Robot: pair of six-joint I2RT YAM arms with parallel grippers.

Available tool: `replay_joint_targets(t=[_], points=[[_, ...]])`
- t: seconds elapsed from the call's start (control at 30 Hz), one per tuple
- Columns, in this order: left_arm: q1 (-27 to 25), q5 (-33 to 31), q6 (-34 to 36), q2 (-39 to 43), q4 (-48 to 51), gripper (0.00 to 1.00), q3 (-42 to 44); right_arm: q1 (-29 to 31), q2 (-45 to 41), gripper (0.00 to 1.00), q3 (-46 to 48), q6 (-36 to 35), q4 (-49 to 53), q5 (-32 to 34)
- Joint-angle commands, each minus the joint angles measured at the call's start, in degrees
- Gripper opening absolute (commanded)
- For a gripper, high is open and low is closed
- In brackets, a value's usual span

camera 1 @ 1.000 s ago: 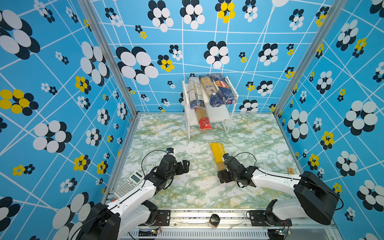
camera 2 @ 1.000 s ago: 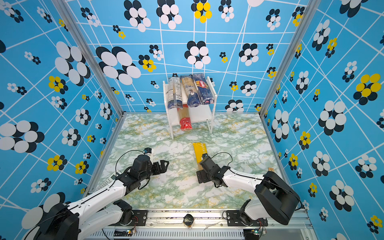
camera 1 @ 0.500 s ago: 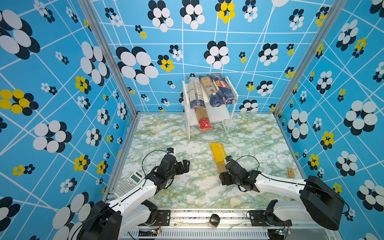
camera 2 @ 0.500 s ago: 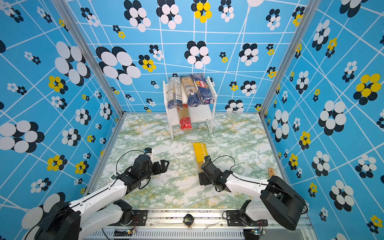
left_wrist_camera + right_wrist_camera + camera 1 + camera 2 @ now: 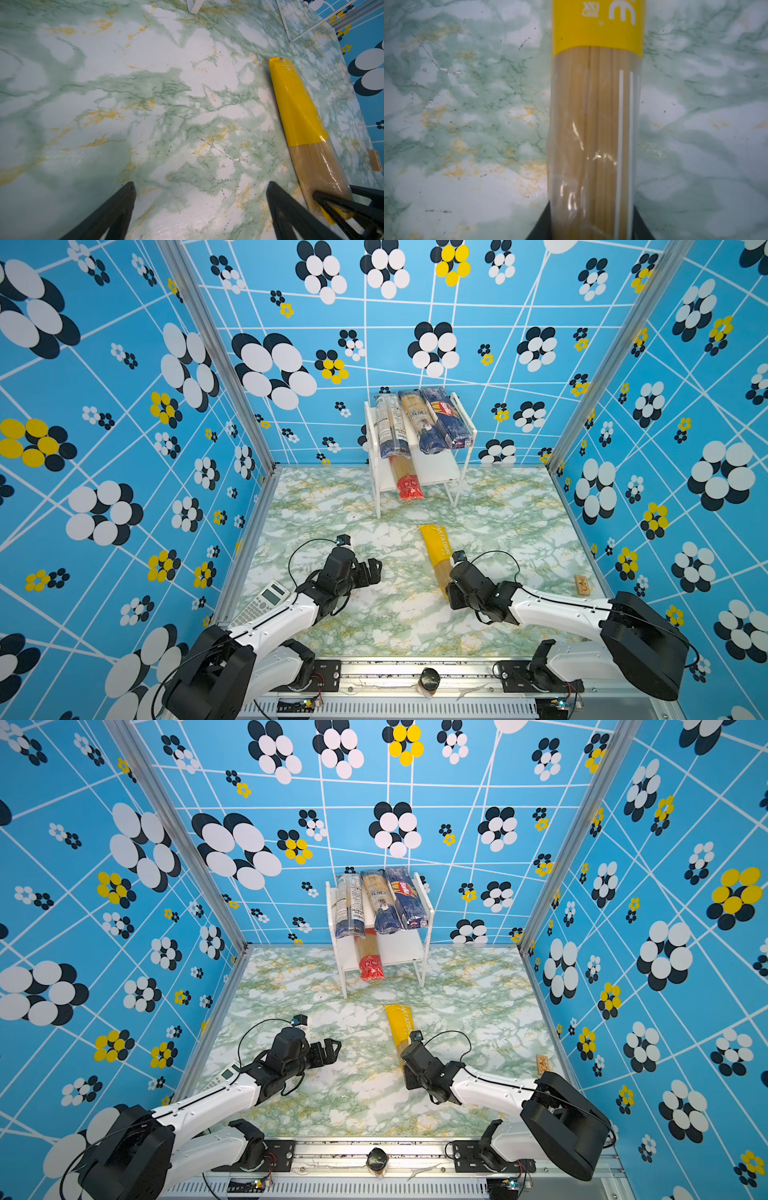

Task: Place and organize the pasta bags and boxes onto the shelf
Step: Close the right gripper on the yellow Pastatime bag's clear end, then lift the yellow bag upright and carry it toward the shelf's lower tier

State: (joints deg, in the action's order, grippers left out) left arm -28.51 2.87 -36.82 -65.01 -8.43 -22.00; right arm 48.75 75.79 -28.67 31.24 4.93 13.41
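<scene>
Currently, the right pincer [image 5: 591, 226] grips the clear end of the yellow-ended bag [image 5: 436, 549] on the green-marbled bench [image 5: 374, 614]; left pincer [image 5: 371, 570] wide, empty. The Barilla pack [image 5: 446, 418] lies atop the shelf [image 5: 436, 467]. Walls [image 5: 124, 406]: blue, flowered.

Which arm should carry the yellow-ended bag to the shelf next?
Right. The right gripper is closed around the clear end of the yellow-ended bag. The left gripper hangs open and empty, apart from it. The shelf has free space on its lower board.
</scene>
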Motion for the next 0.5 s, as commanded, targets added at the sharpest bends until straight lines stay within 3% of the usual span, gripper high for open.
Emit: replay_joint_targets(t=[0.0,0.33,0.4,0.47], points=[[-0.1,1.1,1.3,-0.6,-1.6,0.99,-1.6,0.5,-0.4,0.25,1.1,0.1,2.9,0.8],[-0.1,1.5,2.5,0.7,-1.4,0.99,-1.0,0.5,-6.9,0.14,-0.4,-2.5,3.9,2.8],[-0.1,1.3,2.5,0.7,-1.4,0.99,-1.1,0.5,-7.9,0.0,-1.4,-4.2,5.0,2.8],[-0.1,1.3,2.5,0.6,-1.4,0.99,-1.1,0.4,-8.9,0.0,-1.9,-5.6,5.3,3.4]])
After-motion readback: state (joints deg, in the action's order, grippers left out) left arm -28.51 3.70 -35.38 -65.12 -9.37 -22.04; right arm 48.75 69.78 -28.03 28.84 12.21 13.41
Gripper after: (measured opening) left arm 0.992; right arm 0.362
